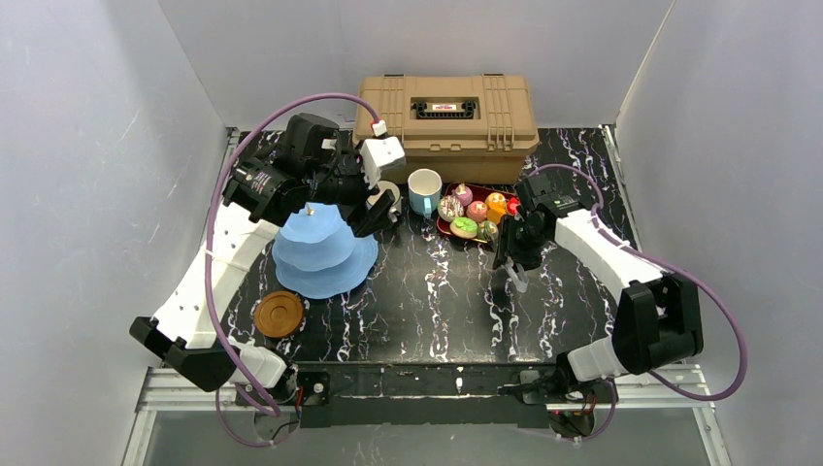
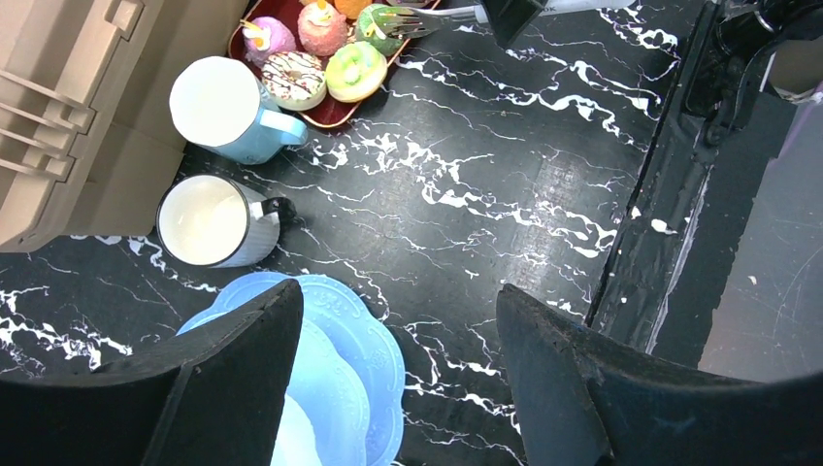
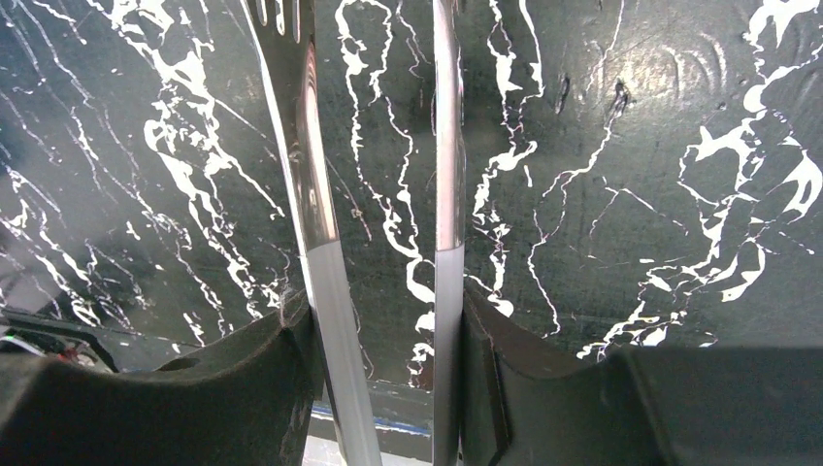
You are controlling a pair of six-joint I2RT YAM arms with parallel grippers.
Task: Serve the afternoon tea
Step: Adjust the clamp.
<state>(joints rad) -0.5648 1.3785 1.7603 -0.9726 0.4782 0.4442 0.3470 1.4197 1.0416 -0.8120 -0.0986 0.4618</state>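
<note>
Your right gripper [image 3: 386,335] is clamped on the tongs [image 3: 309,184], with both steel arms squeezed between its fingers. Squeeze harder and the tips meet before they reach a cake. Slacken and the tongs may twist in the grip.

The cakes [image 2: 354,70] lie on the tray [image 2: 325,116] at the upper left of the left wrist frame. A clumsy push could roll one off or bump the blue mug [image 2: 223,102] just beside the tray.

Your left gripper [image 2: 398,311], jaws wide apart and holding nothing, hangs over the stand [image 1: 325,252] near the white mug [image 2: 204,220]. A low sweep could tip either.

- **Left wrist view:** it alone shows both mugs upright and empty, and the forked tong tip at the cakes.
- **Right wrist view:** it shows the grip, but its frame cuts off the tips.
</note>
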